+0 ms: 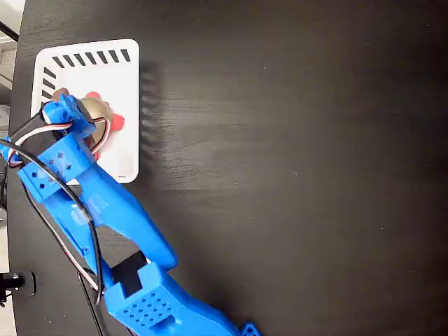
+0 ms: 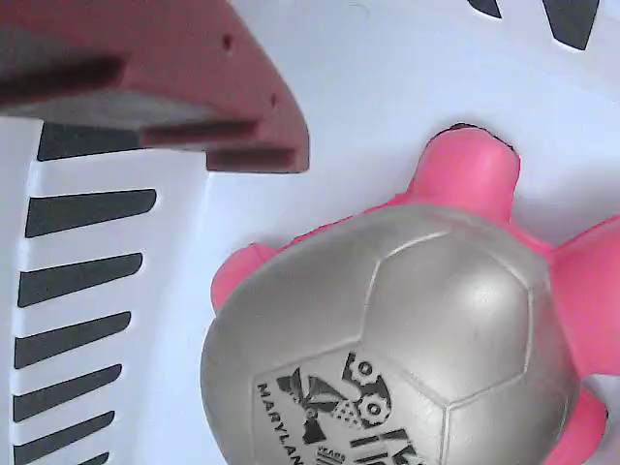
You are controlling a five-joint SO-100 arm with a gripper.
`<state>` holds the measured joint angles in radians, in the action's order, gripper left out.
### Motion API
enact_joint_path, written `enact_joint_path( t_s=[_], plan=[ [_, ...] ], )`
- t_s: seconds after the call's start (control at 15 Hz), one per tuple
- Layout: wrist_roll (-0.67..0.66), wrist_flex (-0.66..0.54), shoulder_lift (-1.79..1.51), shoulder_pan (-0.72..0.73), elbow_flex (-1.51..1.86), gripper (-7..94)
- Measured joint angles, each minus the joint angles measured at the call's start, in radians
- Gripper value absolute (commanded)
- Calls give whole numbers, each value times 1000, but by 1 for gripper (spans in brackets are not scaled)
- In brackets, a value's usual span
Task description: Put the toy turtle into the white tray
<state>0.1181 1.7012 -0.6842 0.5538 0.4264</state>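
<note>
Toy turtle (image 2: 387, 329) inside white tray (image 2: 368, 87) near its slotted edge — directly beneath gripper (image 1: 66, 112); finger spread indiscernible

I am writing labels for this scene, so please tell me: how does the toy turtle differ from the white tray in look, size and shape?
Colour: the toy turtle has a metallic grey shell with a dark printed mark and pink-red limbs; the white tray is plain white with dark slanted slots along two edges.
Size: the toy turtle is much smaller than the white tray and lies inside it.
Shape: the toy turtle is domed and rounded; the white tray is flat and rectangular with rounded corners.
Both look smooth.
</note>
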Motion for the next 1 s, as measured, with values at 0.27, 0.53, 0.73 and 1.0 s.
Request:
enact_joint_path(
  t_s=[0.27, 0.53, 0.73, 1.0],
  plan=[
    [5, 14, -48, 0, 80, 38],
    [52, -6, -367, -14, 330, 0],
    [69, -71, -638, -34, 568, -1],
    [86, -250, -1071, -112, 969, -1]
  ],
)
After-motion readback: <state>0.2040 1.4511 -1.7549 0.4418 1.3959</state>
